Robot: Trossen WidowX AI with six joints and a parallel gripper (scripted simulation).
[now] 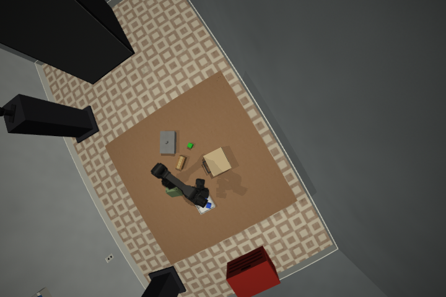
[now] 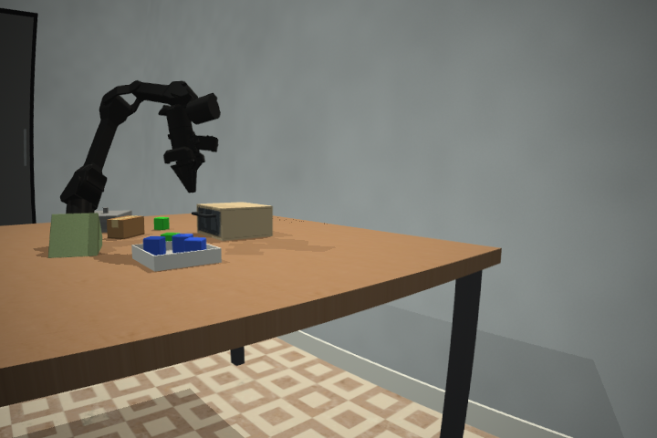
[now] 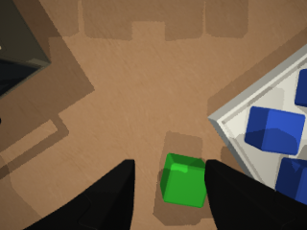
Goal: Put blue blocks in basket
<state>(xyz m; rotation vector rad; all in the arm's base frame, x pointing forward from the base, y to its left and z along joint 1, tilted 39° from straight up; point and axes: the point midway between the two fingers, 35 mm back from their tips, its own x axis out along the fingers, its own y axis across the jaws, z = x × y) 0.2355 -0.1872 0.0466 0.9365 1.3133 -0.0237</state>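
Note:
The basket, a shallow white tray [image 2: 176, 255], stands on the table and holds three blue blocks [image 2: 174, 243]. In the wrist view the tray's corner [image 3: 275, 134] is at the right, with a blue block [image 3: 275, 130] in it. A green block [image 3: 183, 180] lies on the table just outside the tray; it also shows in the side view [image 2: 168, 235]. My gripper [image 2: 189, 182] hangs high above the table, over this green block. Its fingers stand partly apart with nothing between them. A second green block [image 2: 161, 223] lies farther back.
A tan drawer unit [image 2: 234, 220] with a dark handle stands right of the tray. A grey lidded box [image 1: 168, 142], a small brown box [image 2: 125, 225] and an olive block [image 2: 75, 234] are near the arm's base. A red crate [image 1: 252, 273] stands on the floor.

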